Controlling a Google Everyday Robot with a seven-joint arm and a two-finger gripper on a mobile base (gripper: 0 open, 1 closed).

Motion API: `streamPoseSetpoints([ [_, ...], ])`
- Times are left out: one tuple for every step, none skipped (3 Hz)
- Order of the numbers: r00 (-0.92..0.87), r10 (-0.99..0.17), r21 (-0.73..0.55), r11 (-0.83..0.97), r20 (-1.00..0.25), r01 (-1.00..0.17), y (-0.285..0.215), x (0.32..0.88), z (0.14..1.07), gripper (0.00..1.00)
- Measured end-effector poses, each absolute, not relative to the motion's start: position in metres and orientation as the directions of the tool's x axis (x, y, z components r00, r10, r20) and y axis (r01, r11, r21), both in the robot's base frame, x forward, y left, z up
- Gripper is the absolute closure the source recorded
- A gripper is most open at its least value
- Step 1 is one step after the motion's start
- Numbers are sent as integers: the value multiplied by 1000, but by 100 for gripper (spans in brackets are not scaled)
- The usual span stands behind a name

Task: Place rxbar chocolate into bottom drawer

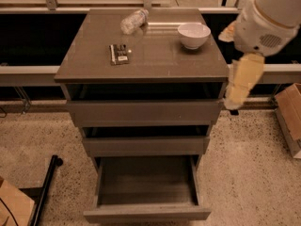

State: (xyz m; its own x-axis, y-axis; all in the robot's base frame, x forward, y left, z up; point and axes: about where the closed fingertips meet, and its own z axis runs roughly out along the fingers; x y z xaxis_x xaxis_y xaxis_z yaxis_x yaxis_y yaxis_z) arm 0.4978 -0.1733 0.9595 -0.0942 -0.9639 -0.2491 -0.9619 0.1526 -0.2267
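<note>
While the bar [119, 54] is lying flat on the left front part of the cabinet [155, 65] top, the gripper [241, 81] is hanging just beside the cabinet's right edge, above the level of the top, and it is touching nothing. It is open, and it is not carrying the bar. The bottom drawer [146, 213] is standing pulled out at the cabinet's foot. A bottle [133, 20] is lying at the back of the cabinet top and a bowl [194, 34] is sitting at its back right, both apart from the bar. I am judging that the reach for the bar is the step in hand. The next move is asking the gripper to cross to the left over the cabinet top in front of the bowl and come down open on the thin flat bar
</note>
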Motion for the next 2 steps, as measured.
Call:
streamPoseSetpoints([
  [-22, -954, -248, 100, -298, -964, -138, 547, 964, 0],
  [-22, -954, -248, 100, -298, -964, -138, 547, 964, 0],
])
